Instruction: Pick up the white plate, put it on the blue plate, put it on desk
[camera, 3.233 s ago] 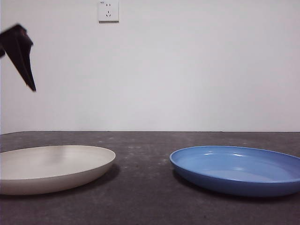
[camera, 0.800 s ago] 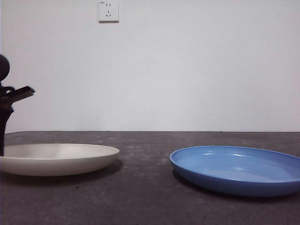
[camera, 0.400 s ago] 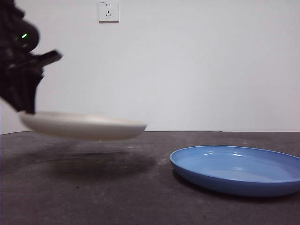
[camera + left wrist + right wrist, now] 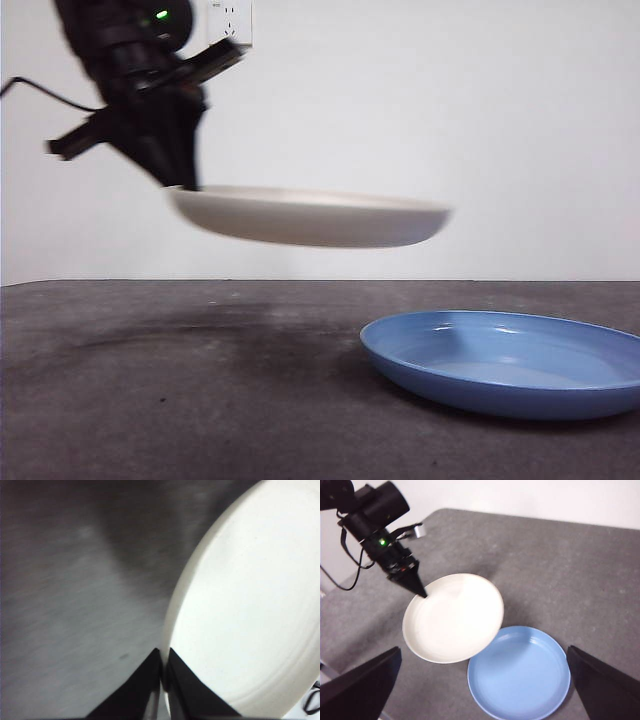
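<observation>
Behind the dark table stands a plain white wall, and in the upper left of the front frame our left end effector is clenched on the rim of the white plate, which hangs level in the air, well clear of the surface. We hold it by one thin edge only, so it could tip or slip before reaching the blue plate at lower right. Our right end effector waits released above both plates.
</observation>
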